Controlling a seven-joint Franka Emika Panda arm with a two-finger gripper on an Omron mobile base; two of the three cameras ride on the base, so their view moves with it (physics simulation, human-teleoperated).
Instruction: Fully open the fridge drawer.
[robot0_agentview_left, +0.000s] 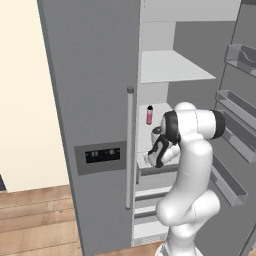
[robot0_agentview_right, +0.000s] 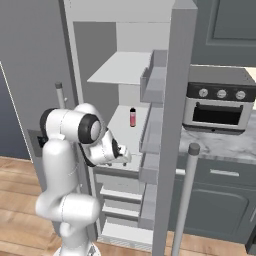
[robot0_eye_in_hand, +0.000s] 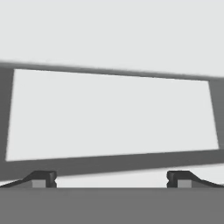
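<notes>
Spread two-finger gripper (robot0_eye_in_hand: 110, 178) over wide pale-grey fridge drawer (robot0_eye_in_hand: 111, 116); hook the dark front panel (robot0_eye_in_hand: 109, 164), pull straight outward.

No legible text or labels anywhere

This is looking like a home kitchen. A tall grey fridge (robot0_agentview_left: 95, 100) is standing with its right door (robot0_agentview_right: 172, 125) open, showing white shelves (robot0_agentview_left: 172, 67) and door bins (robot0_agentview_left: 235, 107) inside. A small red bottle (robot0_agentview_left: 149, 115) is standing on one shelf. On the closed door a dark control panel (robot0_agentview_left: 102, 155) is sitting beside a long handle (robot0_agentview_left: 130, 147). To the right of the fridge, a small oven (robot0_agentview_right: 217, 106) with round knobs is resting on a marble counter (robot0_agentview_right: 220, 142), over dark grey cabinets (robot0_agentview_right: 217, 200). A wooden floor (robot0_agentview_left: 37, 220) is running below, and a cream wall (robot0_agentview_left: 25, 95) is showing at the left.
</notes>
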